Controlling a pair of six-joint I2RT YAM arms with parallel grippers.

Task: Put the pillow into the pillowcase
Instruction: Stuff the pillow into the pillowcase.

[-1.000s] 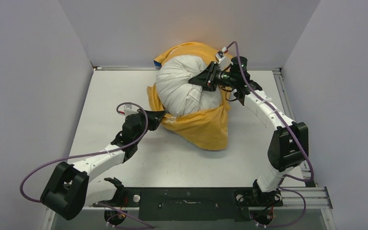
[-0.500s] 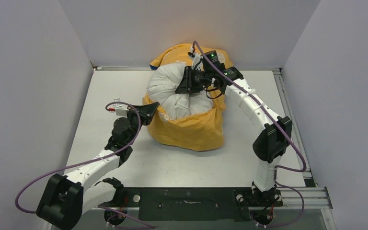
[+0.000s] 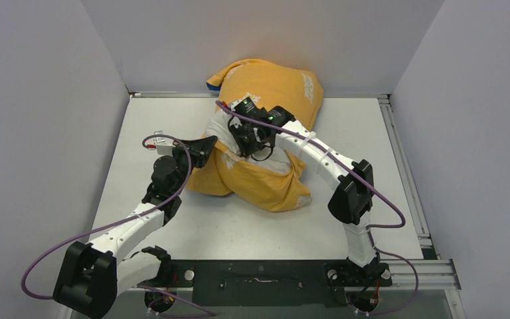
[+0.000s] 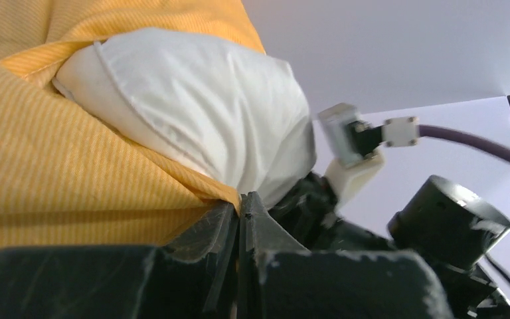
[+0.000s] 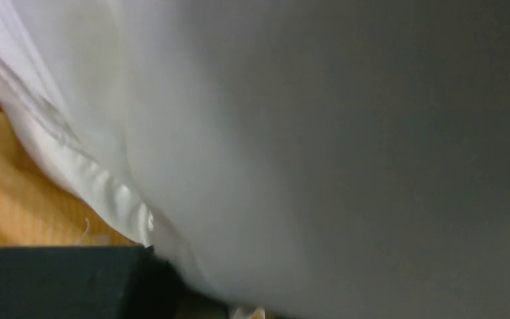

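Note:
The orange-yellow pillowcase [image 3: 265, 80] lies bunched at the back middle of the table, up against the rear wall. Most of the off-white pillow [image 3: 222, 130] is inside it, and a white bulge shows at the mouth. My left gripper [image 3: 211, 141] is shut on the pillowcase's hem at the left of the mouth. In the left wrist view the pinched hem [image 4: 241, 203] sits under the bulging pillow [image 4: 199, 113]. My right gripper [image 3: 238, 141] is buried in the mouth, shut on pillow fabric. The pillow [image 5: 305, 133] fills the right wrist view, with the pillowcase [image 5: 0, 199] at the left.
Grey walls close in the table at the left, back and right. A metal rail [image 3: 405, 166] runs along the right edge. The black base plate [image 3: 259, 272] spans the near edge. The right arm's wrist [image 4: 448, 212] hangs close beside my left gripper.
The right gripper has swung left and toward the front, dragging the pillow down into the pillowcase, which now covers its back. The left gripper shifted slightly left, still holding the hem.

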